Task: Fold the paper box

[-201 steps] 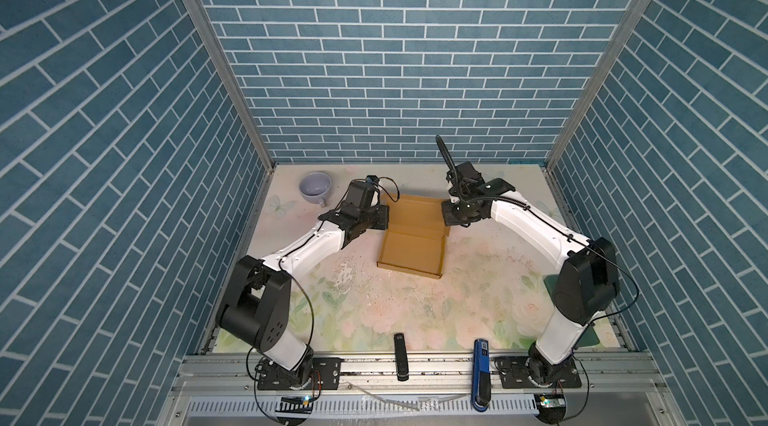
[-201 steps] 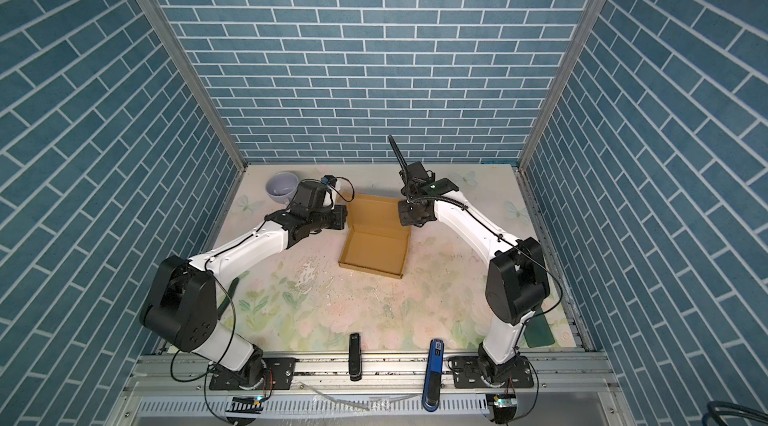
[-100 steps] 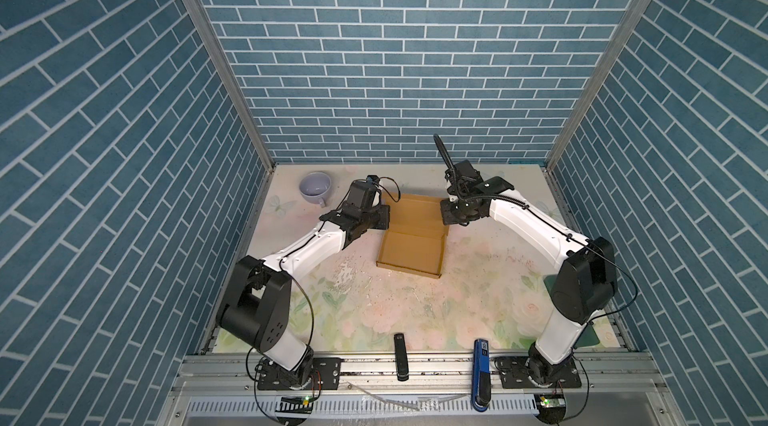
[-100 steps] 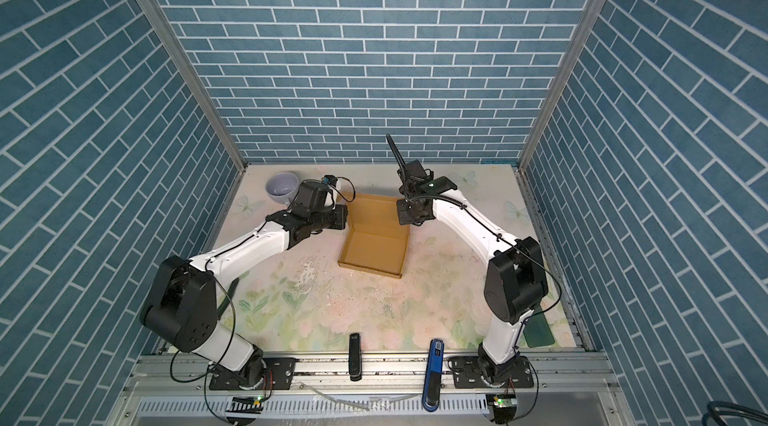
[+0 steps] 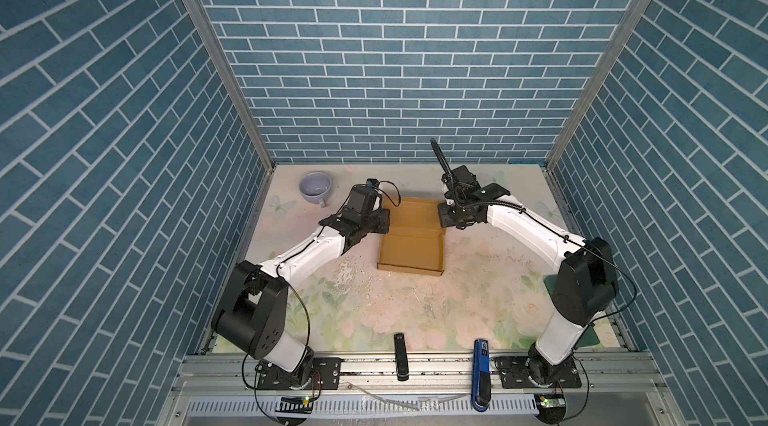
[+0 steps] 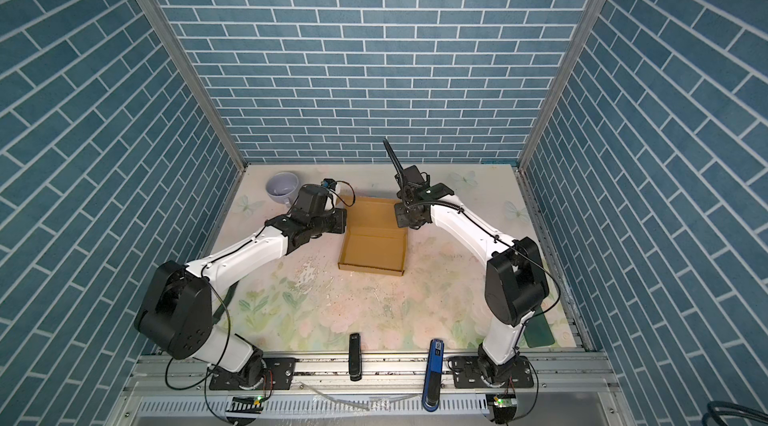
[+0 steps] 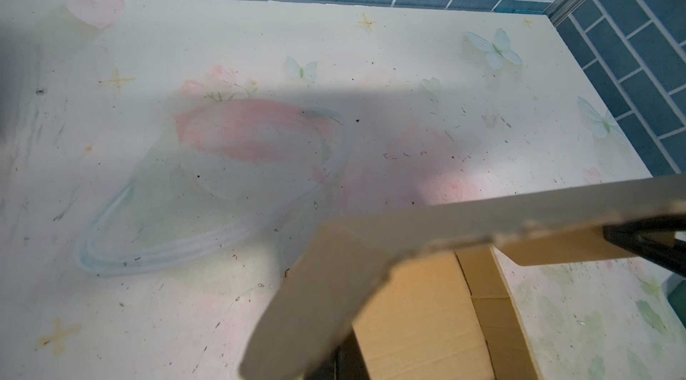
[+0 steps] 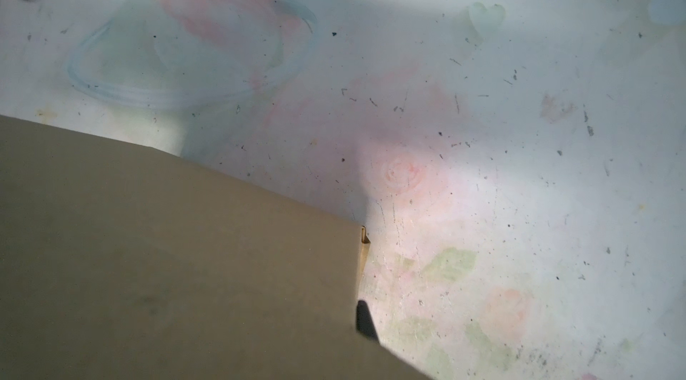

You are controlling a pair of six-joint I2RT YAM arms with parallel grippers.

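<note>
Table with a faded floral top carries the paper box toward its back middle, with the tray formed and the lid tilted up behind. We see the left gripper pinched tight on the lid's left edge and the right gripper clamped on its right edge. A pale cup stands near the back left corner.

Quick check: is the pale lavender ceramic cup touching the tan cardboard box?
Apart. In both top views, bare floral tabletop and the left arm lie between the pale lavender ceramic cup and the tan cardboard box.
</note>
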